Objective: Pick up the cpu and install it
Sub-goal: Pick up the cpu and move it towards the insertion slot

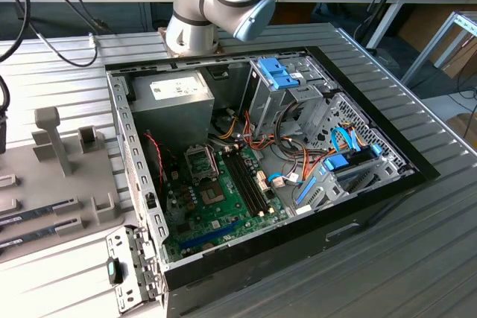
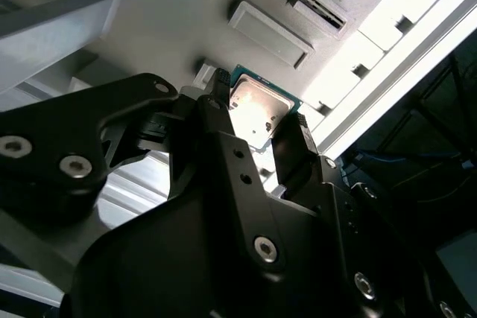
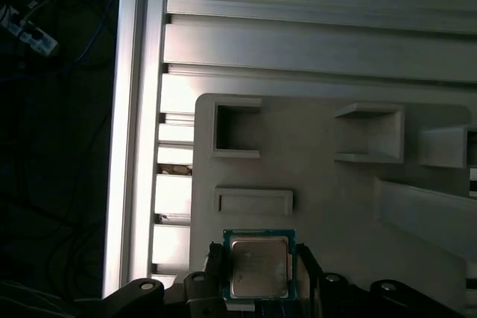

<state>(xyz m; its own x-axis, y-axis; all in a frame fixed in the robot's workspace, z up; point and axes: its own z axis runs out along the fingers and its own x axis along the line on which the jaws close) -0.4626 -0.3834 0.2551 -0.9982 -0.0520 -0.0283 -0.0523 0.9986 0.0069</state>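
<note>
Grey-silver cpu (image 3: 257, 268) at pick-up, seated on the pale parts tray (image 3: 335, 206).
I found the gripper (image 3: 258, 260) with its jaws apparently clamped against two opposite green edges, the chip not visibly off the tray; I judged the grasp in hand, install not begun. Lifting would call for a level, square hold. Lid print was too faint to read.

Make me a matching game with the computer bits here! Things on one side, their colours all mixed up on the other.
Things:
1. cpu
2. motherboard
3. drive latch
4. tray

Colours:
A. bright blue
B. pale grey
C. silver top, green rim
D. dark green

Pairs: 1-C, 2-D, 3-A, 4-B
</note>
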